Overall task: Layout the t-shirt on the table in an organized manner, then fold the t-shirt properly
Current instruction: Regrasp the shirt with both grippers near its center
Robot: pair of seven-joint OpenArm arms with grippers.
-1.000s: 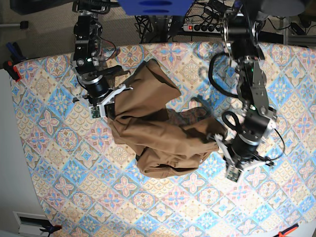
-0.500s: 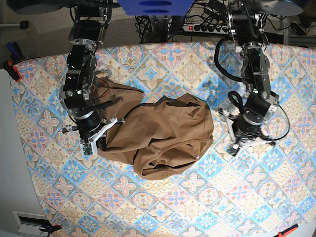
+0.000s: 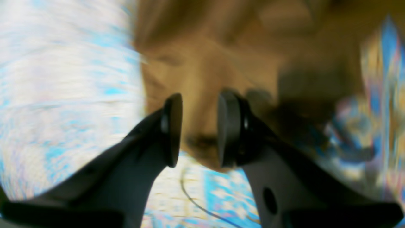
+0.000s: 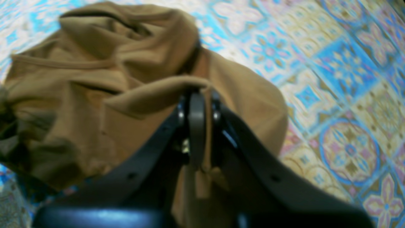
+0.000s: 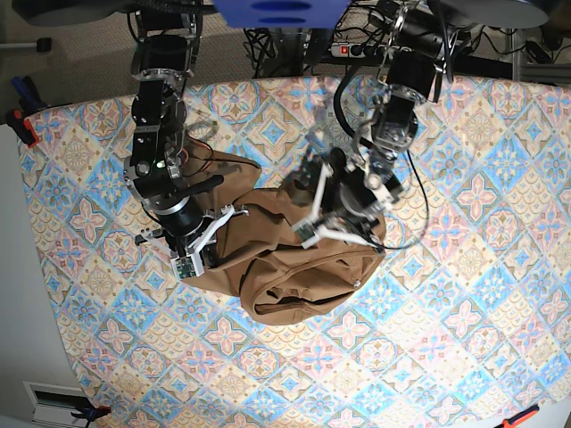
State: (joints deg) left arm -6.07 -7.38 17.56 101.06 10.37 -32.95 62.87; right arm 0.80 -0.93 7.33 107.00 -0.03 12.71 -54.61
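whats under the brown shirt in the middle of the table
Only the patterned table cloth shows around the shirt, which lies bunched in a heap. Whatever is beneath the heap is covered. The right tool pinches a fold of its edge.

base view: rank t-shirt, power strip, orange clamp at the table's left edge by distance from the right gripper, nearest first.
1. t-shirt: the right gripper is shut on its left edge.
2. orange clamp: up and left, at the table edge.
3. power strip: top, behind the table.

Base overhead, wrist views close, all sharing the t-shirt [image 5: 294, 259]
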